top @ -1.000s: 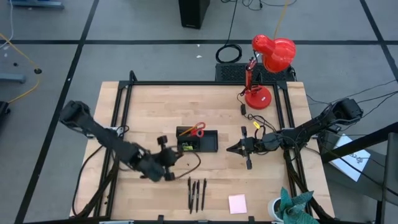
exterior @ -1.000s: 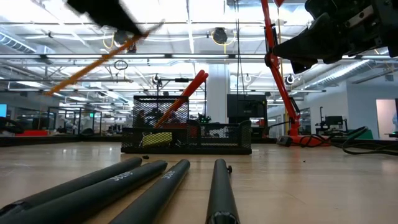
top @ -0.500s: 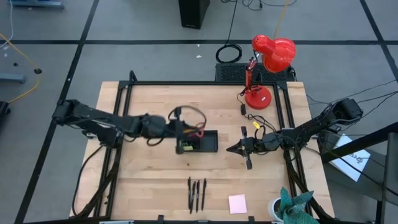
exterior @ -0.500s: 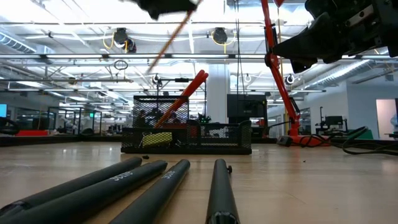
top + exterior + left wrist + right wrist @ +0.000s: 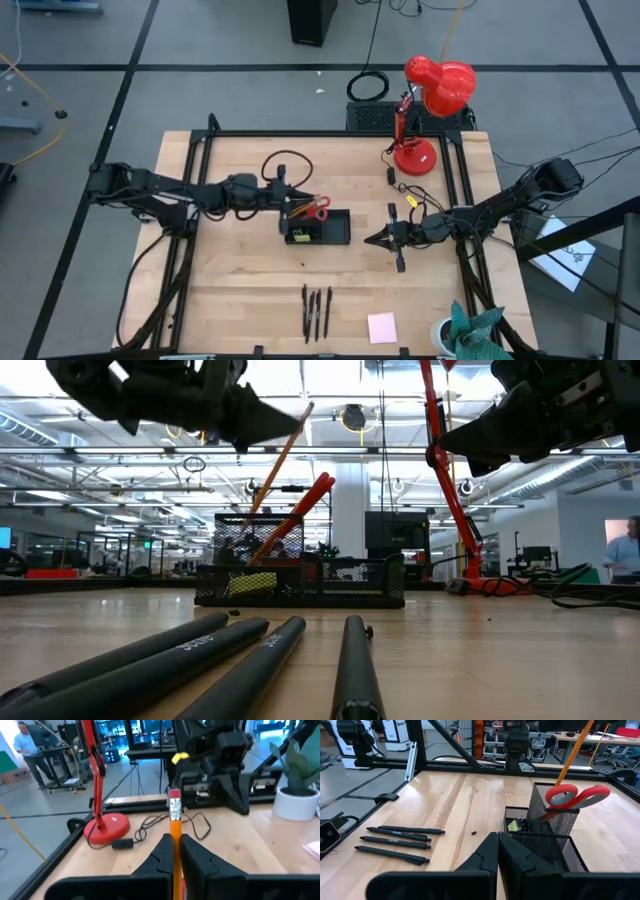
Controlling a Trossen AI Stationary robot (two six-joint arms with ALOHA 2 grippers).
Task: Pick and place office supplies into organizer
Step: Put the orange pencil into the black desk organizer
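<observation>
My four matte black pens [image 5: 230,660] lying parallel nearest on pale wood grain, black wire-mesh organizer [image 5: 318,227] mid-table holding red-handled scissors [image 5: 316,209], my left gripper [image 5: 287,197] pinched on an orange pencil [image 5: 277,463] above it, eraser end uppermost, tip hidden, right gripper [image 5: 368,239] closed, empty, beside organizer.

The organizer [image 5: 318,228] is set mid-table [image 5: 240,290], with the scissors [image 5: 316,209] stood in it. The pens [image 5: 316,312] are laid before it, the pad [image 5: 381,327] to their right, the lamp [image 5: 416,150] behind right.
</observation>
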